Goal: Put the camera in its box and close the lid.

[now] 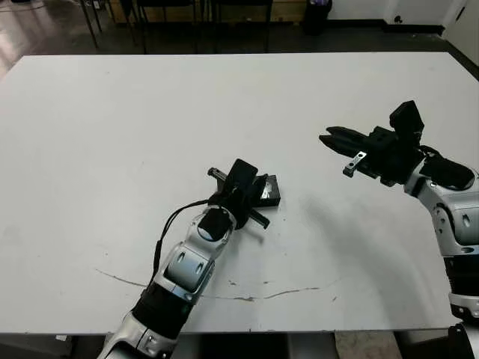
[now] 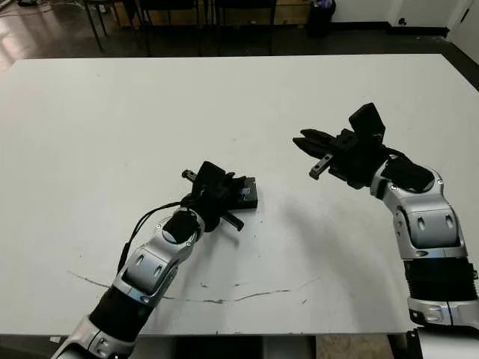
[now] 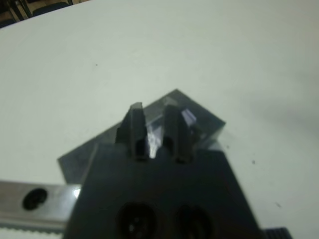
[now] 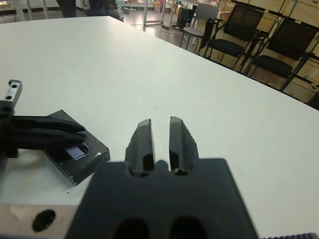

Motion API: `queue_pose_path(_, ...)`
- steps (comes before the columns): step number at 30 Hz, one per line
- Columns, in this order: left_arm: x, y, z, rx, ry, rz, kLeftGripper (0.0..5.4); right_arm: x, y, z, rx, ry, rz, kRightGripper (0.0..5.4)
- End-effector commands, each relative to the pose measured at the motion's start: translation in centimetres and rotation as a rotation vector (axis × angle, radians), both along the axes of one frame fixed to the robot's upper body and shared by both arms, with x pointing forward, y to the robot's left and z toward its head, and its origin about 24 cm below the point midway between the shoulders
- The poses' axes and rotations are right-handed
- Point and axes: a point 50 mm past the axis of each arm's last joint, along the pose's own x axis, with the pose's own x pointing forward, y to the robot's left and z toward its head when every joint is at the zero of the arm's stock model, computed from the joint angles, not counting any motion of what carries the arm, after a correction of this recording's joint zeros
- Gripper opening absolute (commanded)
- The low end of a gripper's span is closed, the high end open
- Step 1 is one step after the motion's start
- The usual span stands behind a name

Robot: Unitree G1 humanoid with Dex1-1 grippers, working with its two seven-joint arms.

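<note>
1. Left pincer [image 3: 154,132]: fingers nearly together, pressed on windowed lid [image 4: 77,152], which sits on the box mid-tabletop [image 1: 112,112].
2. Lid's long axis roughly parallel to the tabletop's front edge.
3. Right pincer [image 1: 333,140]: fingers together, empty, raised well apart to the right.
4. Camera not visible, presumably inside.

The big white table [image 1: 112,149] holds one small thing: the black box [image 4: 75,154], with the lid [image 4: 79,149] on top of it and a shiny window in it. The box sits flat near the middle. A thin dark crack [image 1: 254,295] runs along the table nearer the front edge than the box
</note>
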Motion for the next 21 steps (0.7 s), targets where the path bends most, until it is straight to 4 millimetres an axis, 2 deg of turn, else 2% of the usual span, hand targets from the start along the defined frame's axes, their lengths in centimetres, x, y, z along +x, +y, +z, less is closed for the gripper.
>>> queue_pose_path(1,-1.8,3.4,-1.5,-0.048,0.084,0.047,0.02,-0.4,-0.3,-0.6,0.020,0.026,-0.026,0.00)
queue_pose_path(5,-0.7,6.7,3.5,-0.188,-0.213,0.114,0.02,-0.9,-0.1,-0.6,0.122,-0.043,-0.098,0.00)
queue_pose_path(8,0.6,10.7,7.4,-0.267,-0.404,0.273,0.02,-1.4,0.1,-0.3,0.155,-0.126,-0.213,0.00)
queue_pose_path(12,1.3,15.3,10.2,-0.232,-0.596,0.433,0.02,-2.1,0.4,-0.2,0.164,-0.186,-0.307,0.00)
queue_pose_path(14,1.5,17.2,10.3,-0.203,-0.667,0.508,0.02,-2.4,0.8,-0.5,0.114,-0.269,-0.362,0.00)
queue_pose_path(16,1.5,18.2,9.6,-0.189,-0.693,0.554,0.02,-2.9,1.4,-0.9,0.029,-0.369,-0.411,0.00)
queue_pose_path(19,1.3,18.7,7.3,-0.167,-0.676,0.583,0.02,-3.5,2.4,-2.1,-0.038,-0.470,-0.455,0.00)
queue_pose_path(21,0.9,18.5,5.8,-0.132,-0.667,0.586,0.02,-3.7,2.7,-2.9,-0.005,-0.446,-0.476,0.00)
